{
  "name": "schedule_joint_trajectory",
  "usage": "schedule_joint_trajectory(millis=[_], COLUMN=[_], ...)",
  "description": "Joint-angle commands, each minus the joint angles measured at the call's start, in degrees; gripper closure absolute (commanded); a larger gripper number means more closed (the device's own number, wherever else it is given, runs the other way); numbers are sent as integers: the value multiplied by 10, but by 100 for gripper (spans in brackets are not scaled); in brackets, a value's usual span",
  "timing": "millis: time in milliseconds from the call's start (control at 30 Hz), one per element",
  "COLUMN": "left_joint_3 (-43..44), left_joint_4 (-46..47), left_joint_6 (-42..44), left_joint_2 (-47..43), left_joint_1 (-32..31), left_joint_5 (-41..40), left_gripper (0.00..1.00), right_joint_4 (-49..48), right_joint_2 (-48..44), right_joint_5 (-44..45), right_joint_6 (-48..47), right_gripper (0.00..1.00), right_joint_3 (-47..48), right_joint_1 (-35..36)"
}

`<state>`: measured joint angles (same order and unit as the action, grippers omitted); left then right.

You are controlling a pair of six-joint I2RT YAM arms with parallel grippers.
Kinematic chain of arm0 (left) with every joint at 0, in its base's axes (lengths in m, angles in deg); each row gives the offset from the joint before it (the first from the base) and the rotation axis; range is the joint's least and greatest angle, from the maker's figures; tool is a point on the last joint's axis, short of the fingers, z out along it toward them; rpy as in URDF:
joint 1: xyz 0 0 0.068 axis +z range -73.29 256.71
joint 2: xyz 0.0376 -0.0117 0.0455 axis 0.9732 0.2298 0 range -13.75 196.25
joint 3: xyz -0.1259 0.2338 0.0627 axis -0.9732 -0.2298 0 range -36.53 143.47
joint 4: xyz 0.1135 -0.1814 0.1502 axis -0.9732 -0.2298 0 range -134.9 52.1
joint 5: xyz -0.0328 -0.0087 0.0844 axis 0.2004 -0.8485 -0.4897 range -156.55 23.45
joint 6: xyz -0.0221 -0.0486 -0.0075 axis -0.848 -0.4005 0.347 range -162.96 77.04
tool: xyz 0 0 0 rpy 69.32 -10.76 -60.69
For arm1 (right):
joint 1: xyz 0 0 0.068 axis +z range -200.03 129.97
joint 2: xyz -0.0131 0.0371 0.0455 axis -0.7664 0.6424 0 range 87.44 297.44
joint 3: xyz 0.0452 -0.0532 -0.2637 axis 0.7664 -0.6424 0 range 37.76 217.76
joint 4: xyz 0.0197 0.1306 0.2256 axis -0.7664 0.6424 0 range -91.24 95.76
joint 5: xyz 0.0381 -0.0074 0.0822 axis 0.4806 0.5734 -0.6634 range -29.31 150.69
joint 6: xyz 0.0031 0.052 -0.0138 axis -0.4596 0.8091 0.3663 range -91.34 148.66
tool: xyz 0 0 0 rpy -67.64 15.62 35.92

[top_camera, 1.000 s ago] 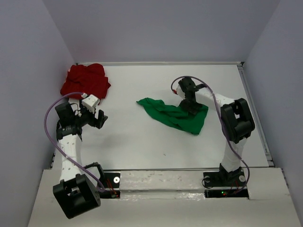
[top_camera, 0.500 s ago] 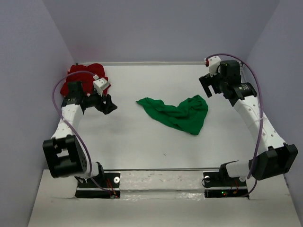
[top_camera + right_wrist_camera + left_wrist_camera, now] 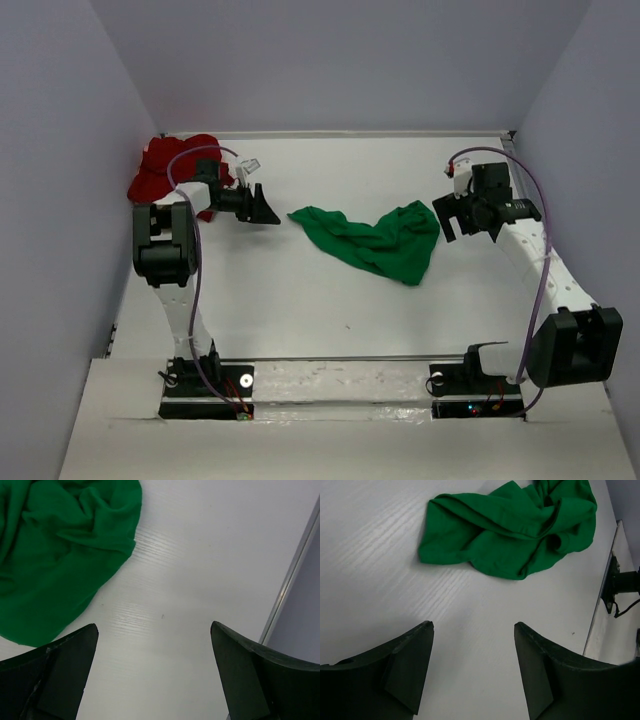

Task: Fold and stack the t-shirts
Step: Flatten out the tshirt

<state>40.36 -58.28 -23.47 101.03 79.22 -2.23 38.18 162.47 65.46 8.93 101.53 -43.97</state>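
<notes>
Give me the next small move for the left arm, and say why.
Probably ease the left gripper forward and down to the nearest corner of the green t-shirt and close on it. The shirt lies crumpled mid-table, unfolded, so it likely needs spreading first. The jaws stand open and empty short of that corner, and the right gripper, also open and empty, sits by the shirt's opposite edge.

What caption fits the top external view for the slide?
Left gripper and right gripper, both open and empty, flank the crumpled green t-shirt; red t-shirt lies bunched far left.

crumpled green t-shirt [image 3: 60,555] lies in the middle of the white table [image 3: 200,555]; fingers [image 3: 65,675] spread wide, empty.
</notes>
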Motion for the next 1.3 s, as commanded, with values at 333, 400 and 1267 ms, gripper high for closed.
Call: schedule_joint_trajectory(millis=[333, 400, 1267], left_joint_3=[80, 84, 181], left_joint_4=[41, 39, -11], left_joint_6=[-212, -214, -205], left_joint_2=[70, 80, 201], left_joint_1=[-65, -68, -160], left_joint_5=[-117, -142, -180], left_gripper=[34, 35, 66], right_joint_4=[-16, -17, -26], right_joint_2=[-3, -5, 36], right_joint_5=[-29, -35, -28], right_joint_6=[6, 4, -8], right_gripper=[1, 1, 2], right_joint_3=[9, 7, -6], right_joint_1=[-25, -25, -25])
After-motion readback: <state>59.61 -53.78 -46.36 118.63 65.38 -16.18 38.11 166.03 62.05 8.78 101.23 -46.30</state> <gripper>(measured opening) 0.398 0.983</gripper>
